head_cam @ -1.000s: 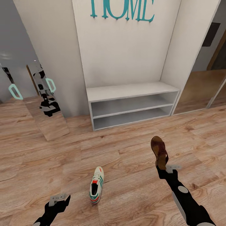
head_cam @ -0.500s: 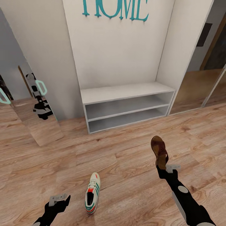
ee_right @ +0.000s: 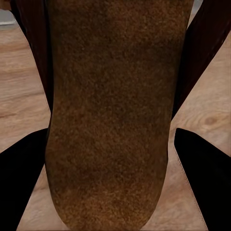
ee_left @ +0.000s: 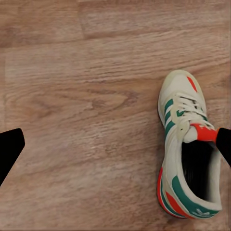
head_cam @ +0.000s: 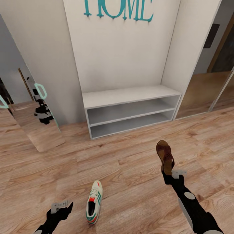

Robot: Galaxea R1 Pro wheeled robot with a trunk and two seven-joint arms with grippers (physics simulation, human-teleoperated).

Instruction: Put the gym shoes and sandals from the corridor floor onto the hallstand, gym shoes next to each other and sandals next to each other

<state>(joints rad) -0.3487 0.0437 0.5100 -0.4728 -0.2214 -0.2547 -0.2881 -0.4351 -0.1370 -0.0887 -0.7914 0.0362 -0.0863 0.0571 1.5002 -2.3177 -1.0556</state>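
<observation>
One white gym shoe with green stripes lies on the wood-plank corridor floor, toe pointing away from me. My left gripper hovers open just to the shoe's left. In the left wrist view its fingertips are spread wide, and the far one overlaps the gym shoe at the tongue. My right gripper is shut on a dark brown sandal, held upright above the floor. The sandal's sole sits between the black fingers. The hallstand is in view.
The hallstand, a low pale two-level shelf unit without wall shelves, stands in a white alcove under teal HOME lettering. A leaning mirror at the left reflects the robot. A glass-panelled opening is at the right.
The whole picture has shifted, so the camera moved: the shelf unit sits further left and the gym shoe lower in view. Both grippers keep their poses, and the sandal stays held.
</observation>
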